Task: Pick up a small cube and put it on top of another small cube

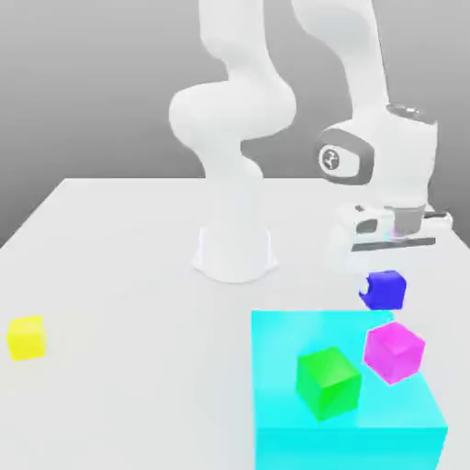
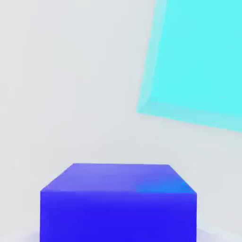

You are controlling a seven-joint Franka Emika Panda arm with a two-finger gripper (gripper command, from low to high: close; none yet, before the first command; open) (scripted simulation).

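Cyan block (image 1: 340, 454) first: clear its top generously. The fingers (image 1: 383, 288), closed on the blue cube (image 1: 389, 290) near the block's far edge in the exterior view, should carry it level, skirt the magenta cube (image 1: 395, 352), then centre over the green cube (image 1: 328, 382)

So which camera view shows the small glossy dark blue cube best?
The hand view: the dark blue cube looms large there, two faces visible, though its lower part is cut off. The exterior view shows it small, beneath the end effector.
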